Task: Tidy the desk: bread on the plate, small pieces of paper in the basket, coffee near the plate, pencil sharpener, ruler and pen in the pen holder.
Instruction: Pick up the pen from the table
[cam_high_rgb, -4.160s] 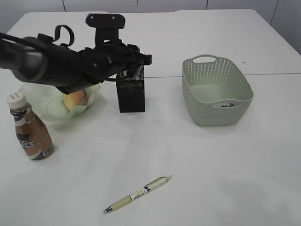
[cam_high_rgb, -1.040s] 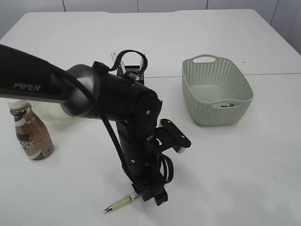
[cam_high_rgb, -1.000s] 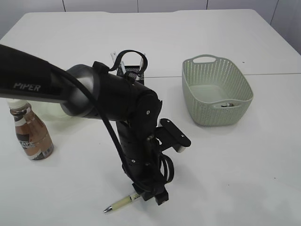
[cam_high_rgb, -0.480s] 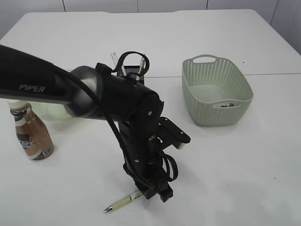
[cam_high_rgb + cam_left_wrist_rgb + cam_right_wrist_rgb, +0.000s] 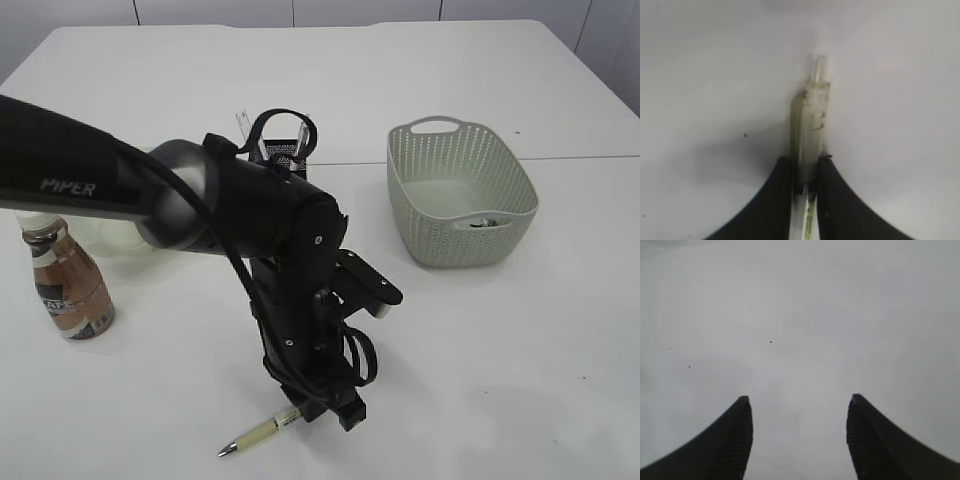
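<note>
Both left fingers (image 5: 832,200) sit tight against the pen (image 5: 809,132) — your left pincer (image 5: 335,408) is closed down to a narrow gap with the barrel clamped in it. In the left wrist view the pen runs straight out ahead from between the tips, clear cap end farthest out, lying on the desk (image 5: 500,350). In the exterior view the writing tip sticks out behind-left of the pincer, low toward the near edge. Can't tell if the pen is lifted off the surface yet.

Your right pincer (image 5: 799,412) is well open, holding nothing, only bare desk under it. It doesn't show in the exterior view.

Relative to the left pincer:
- Pen holder (image 5: 285,152): straight beyond it, far side of the arm, mostly hidden by the arm. White and clear stick ends poke out the top; can't tell what they are.
- Basket (image 5: 460,195): beyond and to the right, well apart. Something small and dark-and-white lies at its near inner wall.
- Coffee (image 5: 65,285): well off to the left, upright.
- Plate (image 5: 105,235): behind the coffee, only a pale green sliver shows past the arm. Bread not visible.
</note>
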`<state>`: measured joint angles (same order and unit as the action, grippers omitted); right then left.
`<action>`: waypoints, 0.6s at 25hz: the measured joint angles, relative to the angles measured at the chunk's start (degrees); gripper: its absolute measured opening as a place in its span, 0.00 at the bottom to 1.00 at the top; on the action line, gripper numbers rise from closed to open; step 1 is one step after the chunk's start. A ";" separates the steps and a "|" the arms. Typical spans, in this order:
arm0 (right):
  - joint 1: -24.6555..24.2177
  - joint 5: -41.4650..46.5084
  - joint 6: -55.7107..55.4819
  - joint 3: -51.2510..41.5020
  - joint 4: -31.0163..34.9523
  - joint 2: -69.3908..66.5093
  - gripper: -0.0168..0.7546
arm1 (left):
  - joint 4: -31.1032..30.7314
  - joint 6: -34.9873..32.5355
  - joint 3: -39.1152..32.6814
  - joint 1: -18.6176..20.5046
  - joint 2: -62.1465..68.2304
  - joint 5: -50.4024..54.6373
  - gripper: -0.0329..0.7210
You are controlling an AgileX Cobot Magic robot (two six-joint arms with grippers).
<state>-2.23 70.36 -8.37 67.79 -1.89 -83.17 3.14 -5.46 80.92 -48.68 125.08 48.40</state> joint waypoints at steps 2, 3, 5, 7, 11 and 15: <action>0.00 0.00 0.00 0.00 0.00 0.00 0.59 | 1.61 0.21 -1.70 0.00 -1.20 0.11 0.15; 0.00 0.00 0.00 0.00 0.00 0.00 0.59 | 2.38 0.34 -3.24 0.00 -2.38 -0.20 0.15; 0.00 0.00 0.00 0.00 0.00 0.00 0.59 | 4.41 0.56 -8.30 0.00 -5.80 -2.16 0.14; 0.00 0.00 0.00 0.00 0.00 0.00 0.59 | 5.77 0.68 -13.87 0.00 -11.32 -6.66 0.14; 0.00 0.00 0.00 0.00 0.00 0.00 0.59 | 7.16 0.79 -25.67 0.00 -23.48 -24.48 0.14; 0.00 -0.09 0.00 0.00 0.00 0.00 0.59 | 7.49 0.88 -33.09 0.00 -32.03 -40.21 0.14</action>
<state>-2.23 70.27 -8.37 67.79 -1.89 -83.17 10.62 -4.58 47.83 -48.68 93.05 8.19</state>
